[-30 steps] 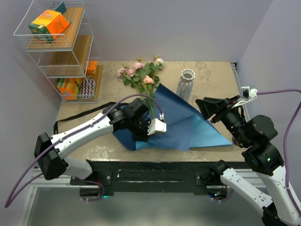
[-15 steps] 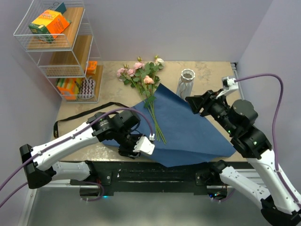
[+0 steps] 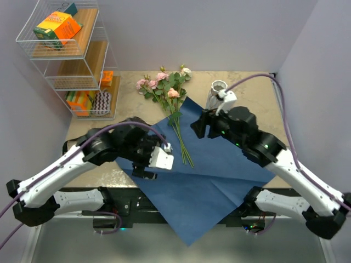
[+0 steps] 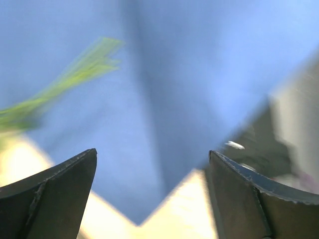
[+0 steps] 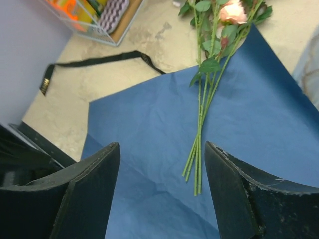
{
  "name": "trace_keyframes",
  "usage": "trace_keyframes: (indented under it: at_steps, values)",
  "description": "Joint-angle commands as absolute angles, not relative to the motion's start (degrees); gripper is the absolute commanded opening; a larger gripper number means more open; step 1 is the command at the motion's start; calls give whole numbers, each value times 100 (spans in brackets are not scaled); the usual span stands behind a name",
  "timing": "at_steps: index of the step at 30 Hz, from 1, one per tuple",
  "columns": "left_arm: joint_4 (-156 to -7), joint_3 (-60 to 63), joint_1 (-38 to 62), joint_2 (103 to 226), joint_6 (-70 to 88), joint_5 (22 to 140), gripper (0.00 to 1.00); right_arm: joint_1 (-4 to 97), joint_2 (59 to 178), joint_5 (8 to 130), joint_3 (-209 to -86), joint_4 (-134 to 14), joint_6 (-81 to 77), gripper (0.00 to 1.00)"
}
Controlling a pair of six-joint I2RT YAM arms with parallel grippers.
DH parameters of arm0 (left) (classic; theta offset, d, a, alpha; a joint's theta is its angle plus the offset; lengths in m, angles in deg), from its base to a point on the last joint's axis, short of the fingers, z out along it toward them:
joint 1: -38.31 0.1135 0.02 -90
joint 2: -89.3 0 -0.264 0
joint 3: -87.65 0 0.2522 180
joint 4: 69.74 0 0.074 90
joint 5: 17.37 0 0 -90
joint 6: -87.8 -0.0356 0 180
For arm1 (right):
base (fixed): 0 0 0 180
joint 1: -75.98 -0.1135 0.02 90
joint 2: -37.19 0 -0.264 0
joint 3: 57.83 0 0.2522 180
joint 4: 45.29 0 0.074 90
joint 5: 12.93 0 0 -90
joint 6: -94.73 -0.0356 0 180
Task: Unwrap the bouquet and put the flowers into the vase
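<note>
The bouquet is unwrapped. Its blue paper (image 3: 214, 164) lies spread flat, with a corner hanging over the table's near edge. The flowers (image 3: 167, 90) lie loose with their heads toward the back and their stems (image 5: 199, 149) on the paper. The white vase (image 3: 218, 90) stands upright at the back, partly behind my right arm. My left gripper (image 3: 147, 169) hovers at the paper's left edge, open and empty; in its wrist view the gripper (image 4: 152, 154) sees blurred paper. My right gripper (image 5: 162, 144) hangs open above the paper, just right of the stems, and holds nothing.
The thin black ribbon (image 5: 99, 60) lies loose on the table left of the paper. A wire shelf rack (image 3: 71, 55) with boxes stands at the back left. Walls close the table in on both sides.
My left gripper opened and let go of the paper, which unfolded flat and slid toward the near edge. My right arm swung left over the paper and its jaws widened.
</note>
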State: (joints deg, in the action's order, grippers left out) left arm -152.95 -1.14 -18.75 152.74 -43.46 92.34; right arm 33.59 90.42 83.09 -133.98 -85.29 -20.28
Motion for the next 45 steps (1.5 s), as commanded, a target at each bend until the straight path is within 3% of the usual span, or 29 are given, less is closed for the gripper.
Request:
trace_keyframes:
  at_steps: [1,4,6,7,10,13,22,32,37,45]
  values:
    - [-13925,-637,-1069,14653,-3798,8239,99,2800,10175,9332,-14225,-8797,-1786,74]
    - [-13045,-128,-399,14485,-3359,7871,99,2746,10678,9649,-14410,-8709,-1768,79]
    - [-12763,294,171,14634,-3131,8272,99,2746,11188,9658,-14489,-8604,-1716,72]
    - [-12814,374,914,14748,-3086,8613,99,2746,11346,9597,-14498,-8543,-1672,69]
    - [-12833,760,2001,15406,-2980,9249,91,2738,12006,9430,-14542,-8271,-1496,45]
    - [-12588,1330,2635,16021,-2936,9496,88,2738,12595,9482,-14603,-7989,-1320,28]
    - [-11788,2351,2917,16261,-2831,9101,86,2755,14098,9429,-15209,-7408,-1065,24]
    - [-11567,2704,3268,16507,-2927,8705,82,3062,15153,9772,-15948,-7294,-872,20]
    - [-11497,2765,3374,16472,-2998,8705,82,3238,15303,9693,-16036,-7312,-880,34]
    - [-11426,2853,3427,16472,-3077,8643,82,3283,15733,9491,-16203,-7303,-881,35]
